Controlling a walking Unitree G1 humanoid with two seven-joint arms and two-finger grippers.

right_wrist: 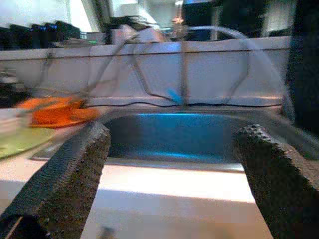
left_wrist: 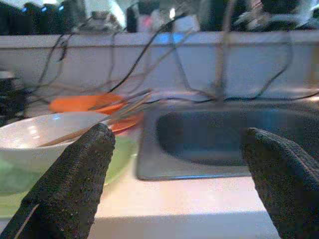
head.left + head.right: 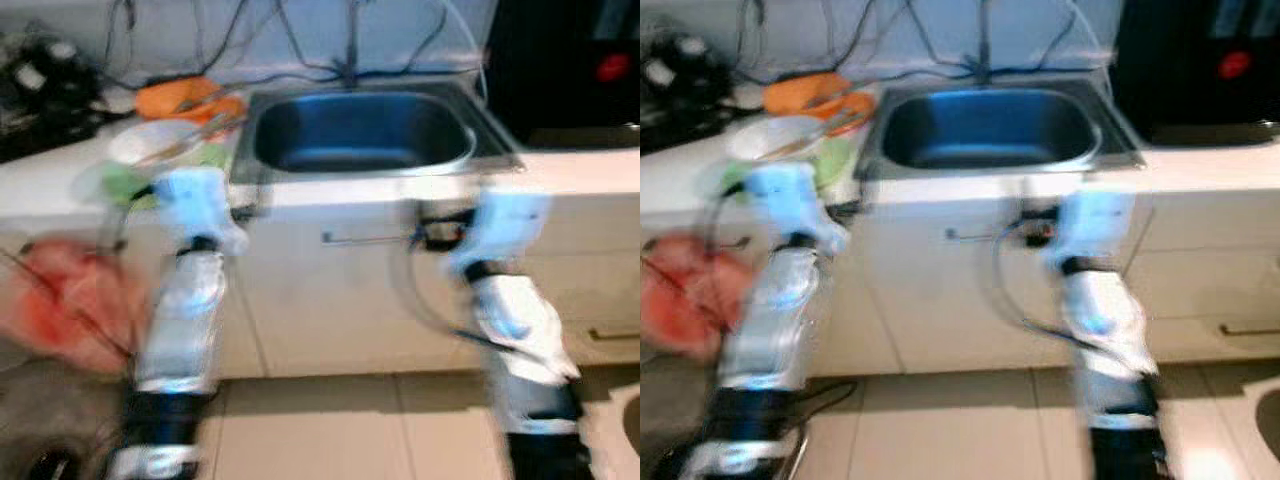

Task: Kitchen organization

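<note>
Dishes wait left of the sink (image 3: 360, 135); I'm on approach, nothing gripped yet.
Nearest me, my left hand (image 2: 174, 184) and right hand (image 1: 172, 184) hover before the counter (image 3: 600, 170), fingers apart and empty. Left of the sink sit a white bowl (image 2: 45, 132), green plate (image 2: 122, 159), then orange dish (image 3: 185, 97); next I'd close in on the bowl.

Both arms (image 3: 185, 300) and red bag (image 3: 65, 300) blurred, indistinct

A sink (image 3: 362, 132) sits in the counter (image 3: 560, 170), with stacked dishes (image 3: 160, 140) to its left.
</note>
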